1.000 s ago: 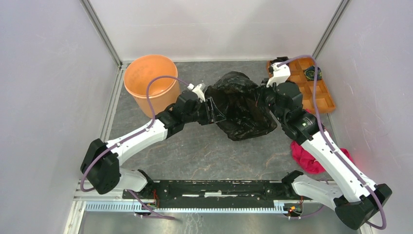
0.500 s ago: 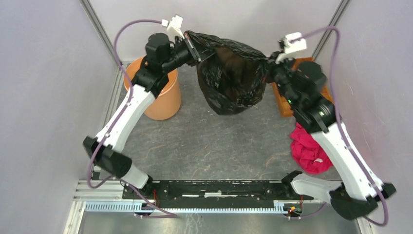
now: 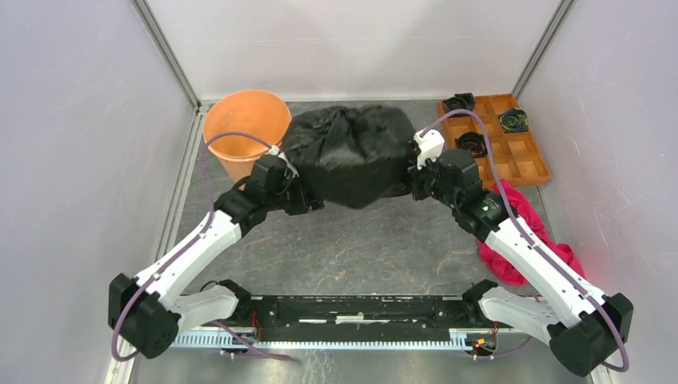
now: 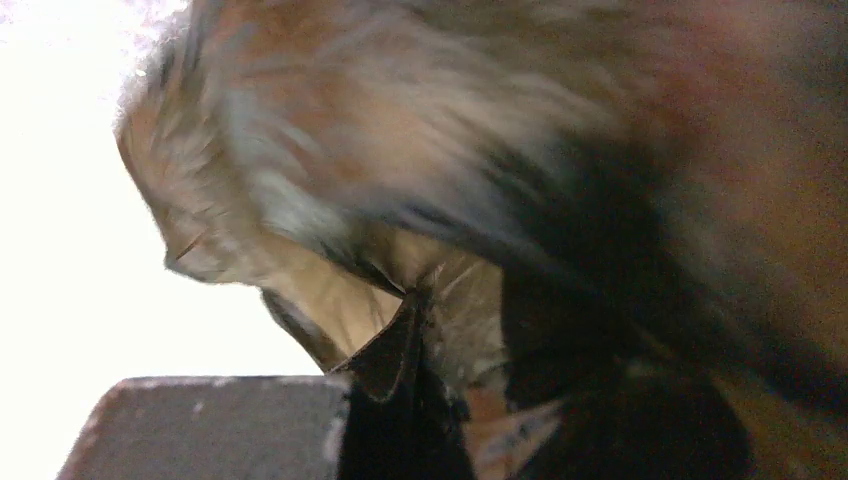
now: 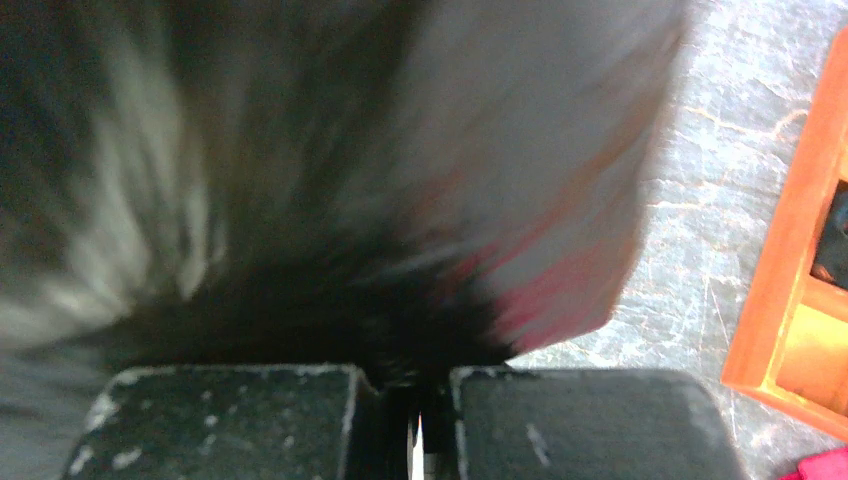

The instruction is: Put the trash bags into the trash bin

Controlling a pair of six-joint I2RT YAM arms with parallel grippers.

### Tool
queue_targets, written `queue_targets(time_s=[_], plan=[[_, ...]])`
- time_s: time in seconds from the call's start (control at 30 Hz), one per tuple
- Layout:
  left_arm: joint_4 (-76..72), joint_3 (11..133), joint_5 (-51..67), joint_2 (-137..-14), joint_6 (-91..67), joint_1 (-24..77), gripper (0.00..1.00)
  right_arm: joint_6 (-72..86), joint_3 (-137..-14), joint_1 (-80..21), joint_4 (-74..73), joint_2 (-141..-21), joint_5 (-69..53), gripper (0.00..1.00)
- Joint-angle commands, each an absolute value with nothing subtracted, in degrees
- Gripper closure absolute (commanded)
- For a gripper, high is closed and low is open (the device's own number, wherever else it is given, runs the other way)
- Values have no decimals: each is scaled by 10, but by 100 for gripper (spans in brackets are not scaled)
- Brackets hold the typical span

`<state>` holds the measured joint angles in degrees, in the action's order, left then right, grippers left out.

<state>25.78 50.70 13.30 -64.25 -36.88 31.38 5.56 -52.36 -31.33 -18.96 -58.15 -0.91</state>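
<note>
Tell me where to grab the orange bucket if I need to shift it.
Pinch the orange bucket by its rim from above, one finger inside, on its left side: it stands upright and open, the wall looks too wide to span, and the black bag crowds its right.

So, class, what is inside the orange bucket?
Only bare orange wall shows inside the bucket; no bag is in it. The black bag is beside it, gripped by the left gripper and right gripper. The bucket's near inner side is hidden by its own wall.
</note>
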Motion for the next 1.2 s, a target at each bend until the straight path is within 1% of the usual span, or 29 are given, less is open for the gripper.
queue_targets(time_s=[0.0,0.17,0.3,0.43,0.5,0.53,0.6,0.63,0.73,0.8,0.97,1.03,1.1,1.17], plan=[[250,577,145,-556,-311,314,92,35,-574,-311,-179,-570,-56,100],[237,652,199,-532,-309,314,92,8,-640,-311,-220,-580,-54,100],[242,682,175,-532,-314,315,90,9,-661,-311,-227,-571,-56,99],[248,646,150,-559,-356,315,90,35,-623,-311,-216,-575,-40,99],[251,617,158,-591,-368,314,89,43,-598,-311,-229,-600,-37,100],[265,608,158,-613,-367,314,90,41,-585,-311,-237,-615,-45,100],[300,594,153,-653,-355,314,95,23,-552,-311,-252,-634,-89,100],[302,584,161,-658,-349,315,95,13,-535,-310,-255,-635,-110,100],[287,560,199,-631,-330,315,95,5,-490,-310,-261,-608,-169,100],[283,562,234,-607,-312,315,95,5,-486,-311,-270,-581,-199,100],[323,633,308,-563,-251,315,94,8,-550,-312,-289,-527,-266,100],[325,667,319,-555,-248,315,94,42,-602,-311,-285,-532,-261,100],[320,695,297,-558,-267,315,94,79,-675,-305,-294,-571,-244,100],[318,710,236,-568,-298,315,95,94,-721,-297,-292,-614,-247,100]])
